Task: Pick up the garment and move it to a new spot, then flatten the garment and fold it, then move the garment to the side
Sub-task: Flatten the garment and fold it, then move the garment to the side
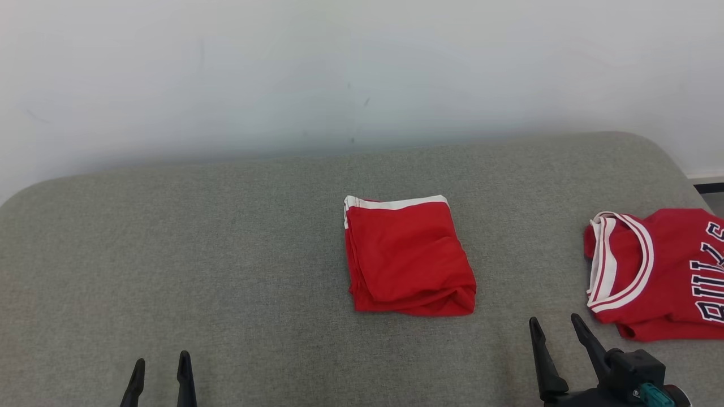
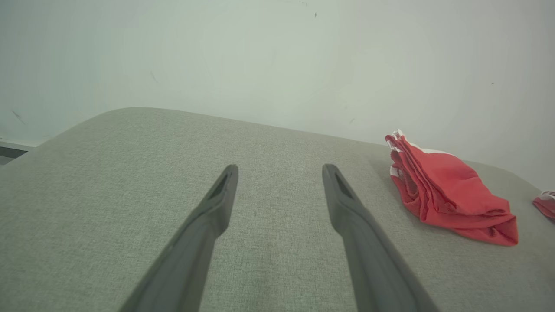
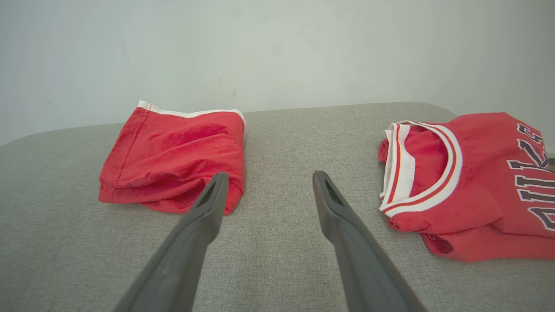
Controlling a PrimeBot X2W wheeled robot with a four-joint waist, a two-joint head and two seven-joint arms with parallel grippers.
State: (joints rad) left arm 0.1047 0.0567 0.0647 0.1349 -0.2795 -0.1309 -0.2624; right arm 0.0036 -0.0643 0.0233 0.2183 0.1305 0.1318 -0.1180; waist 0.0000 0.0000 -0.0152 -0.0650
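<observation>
The folded red garment (image 1: 407, 257) was set centred, the jersey (image 1: 656, 271) at three o'clock, with the left gripper (image 1: 162, 359) and right gripper (image 1: 554, 319) held open, presumably for regrasping.

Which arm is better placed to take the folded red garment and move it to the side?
Probably the right: the right gripper hangs open nearer the folded red garment than the left gripper, also open.

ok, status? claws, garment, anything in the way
Open, empty: left claw, right claw. On grey cushion, centre: folded red garment, neither claw touching it. To its right, apart: red jersey.
</observation>
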